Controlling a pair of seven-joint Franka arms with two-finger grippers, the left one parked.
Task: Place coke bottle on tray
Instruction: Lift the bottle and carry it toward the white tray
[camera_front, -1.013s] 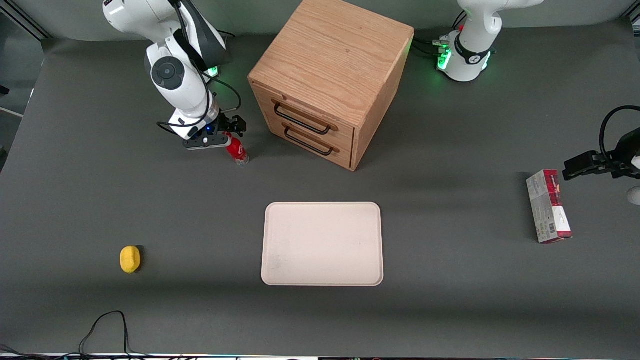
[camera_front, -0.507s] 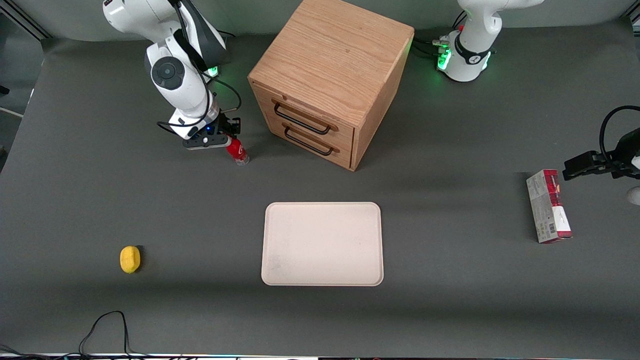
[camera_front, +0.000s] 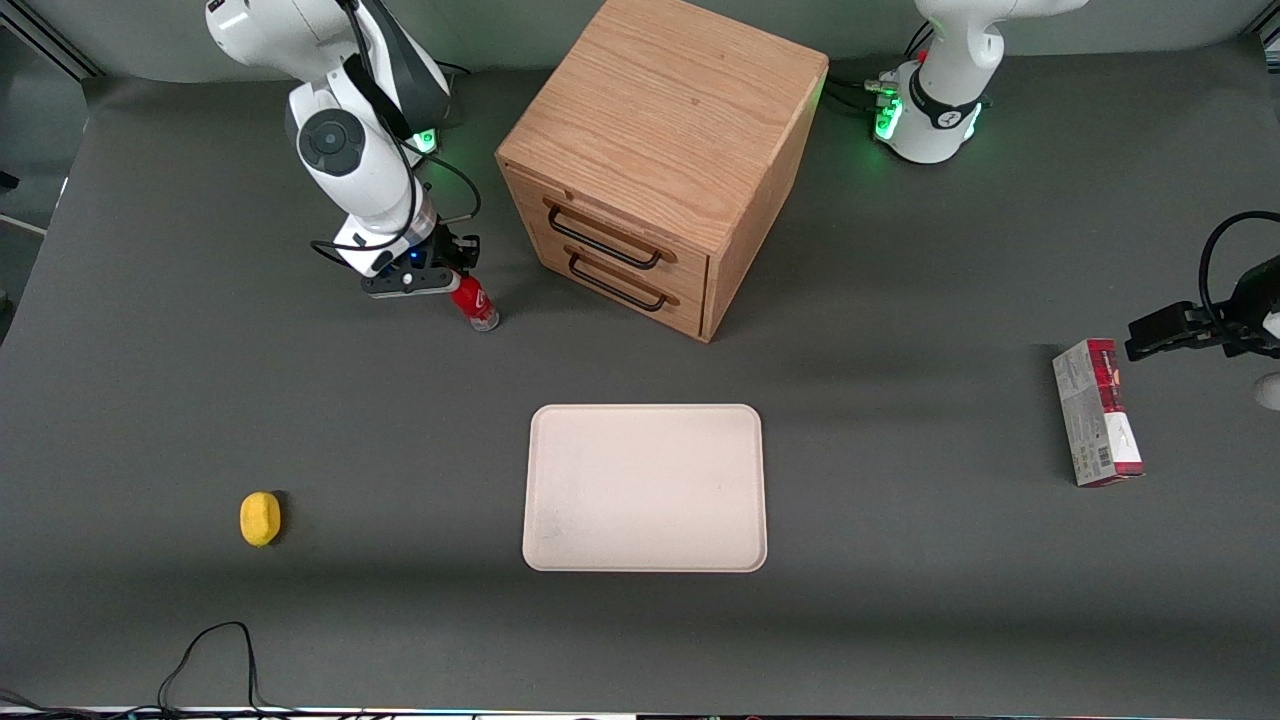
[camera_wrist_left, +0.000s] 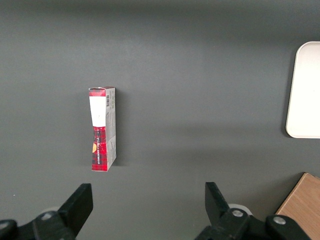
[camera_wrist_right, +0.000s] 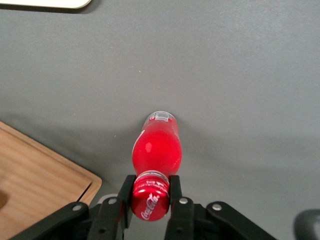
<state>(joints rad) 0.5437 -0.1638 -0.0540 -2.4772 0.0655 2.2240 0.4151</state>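
The coke bottle (camera_front: 475, 303) is small and red and stands on the grey table beside the wooden drawer box, toward the working arm's end. In the right wrist view I look down on its red cap (camera_wrist_right: 150, 202) and body (camera_wrist_right: 156, 150). My gripper (camera_front: 458, 272) is at the bottle's top, and its two black fingers (camera_wrist_right: 175, 187) press against the cap from both sides. The cream-white tray (camera_front: 645, 488) lies flat nearer the front camera than the box, and is bare. A corner of it shows in the right wrist view (camera_wrist_right: 45, 3).
The wooden two-drawer box (camera_front: 660, 160) stands close beside the bottle. A yellow lemon-like object (camera_front: 260, 519) lies near the front, toward the working arm's end. A red-and-white carton (camera_front: 1097, 412) lies toward the parked arm's end. A black cable (camera_front: 205, 660) loops at the front edge.
The fingers, spread wide around the bottle's top a second ago, have closed onto the cap. The arm has stayed at about the same height. The bottle stays in about the same spot.
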